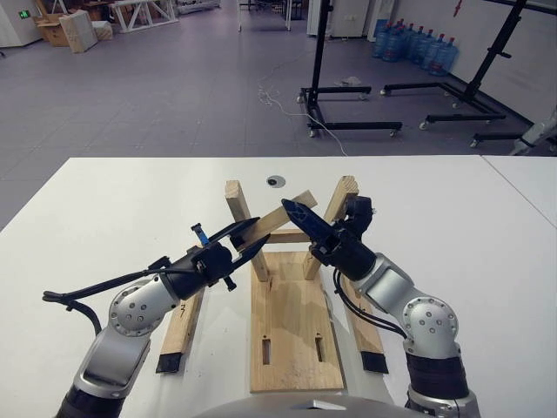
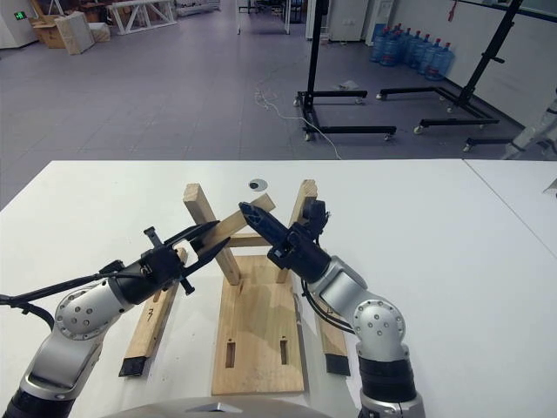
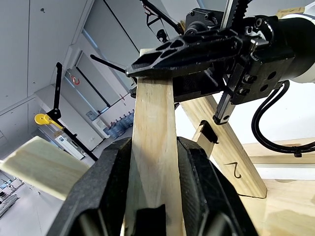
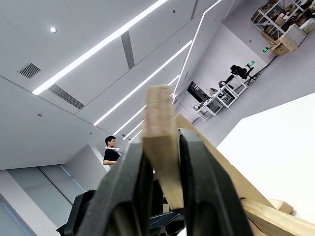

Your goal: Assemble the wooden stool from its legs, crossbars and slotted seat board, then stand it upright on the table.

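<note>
The slotted seat board (image 1: 296,335) lies flat on the white table (image 1: 104,218). Two legs (image 1: 236,205) (image 1: 342,196) rise from its far end, with a short crossbar (image 1: 291,236) between them. A second bar (image 1: 271,223) slants between the legs, above the board. My left gripper (image 1: 248,241) is shut on its lower end, fingers (image 3: 108,187) pressed to both sides of the wood (image 3: 155,108). My right gripper (image 1: 296,216) is shut on the same bar higher up, seen as wood (image 4: 160,132) between its fingers (image 4: 206,182).
Two more legs with black feet lie flat beside the board, one on the left (image 1: 184,322) and one on the right (image 1: 370,335). A small round hole (image 1: 276,181) sits in the table beyond the stool. Black wheeled stands (image 1: 348,104) are on the floor behind.
</note>
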{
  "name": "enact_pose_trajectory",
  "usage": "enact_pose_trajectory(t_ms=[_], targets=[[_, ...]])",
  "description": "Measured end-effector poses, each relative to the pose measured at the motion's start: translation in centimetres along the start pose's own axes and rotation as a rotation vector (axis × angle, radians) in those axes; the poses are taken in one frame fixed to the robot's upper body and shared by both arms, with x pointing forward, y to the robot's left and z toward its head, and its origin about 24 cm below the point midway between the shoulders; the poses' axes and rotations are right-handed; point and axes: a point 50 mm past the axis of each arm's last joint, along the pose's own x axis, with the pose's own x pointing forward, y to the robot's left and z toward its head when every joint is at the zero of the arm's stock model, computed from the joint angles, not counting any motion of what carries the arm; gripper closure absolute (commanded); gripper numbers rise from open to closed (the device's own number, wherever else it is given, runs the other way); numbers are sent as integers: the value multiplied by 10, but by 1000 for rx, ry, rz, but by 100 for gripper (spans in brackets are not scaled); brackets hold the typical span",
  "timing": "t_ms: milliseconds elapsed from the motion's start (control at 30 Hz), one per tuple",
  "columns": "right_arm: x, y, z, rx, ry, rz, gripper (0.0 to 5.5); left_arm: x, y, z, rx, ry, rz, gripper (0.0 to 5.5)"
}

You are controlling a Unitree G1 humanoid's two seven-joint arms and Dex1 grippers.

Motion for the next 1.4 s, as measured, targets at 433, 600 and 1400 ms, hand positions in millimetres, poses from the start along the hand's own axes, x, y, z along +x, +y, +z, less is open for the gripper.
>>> enact_pose_trajectory(t_ms=[433, 600, 1400], targets=[[1, 2, 9, -33, -40, 18, 511, 3, 5, -6, -52, 86, 30, 335], [-10, 25, 35, -7, -118, 133, 511, 1, 3, -9, -76, 111, 53, 264], [-105, 34, 47, -360, 121, -822, 511, -52, 7, 7, -199, 209, 708, 237]])
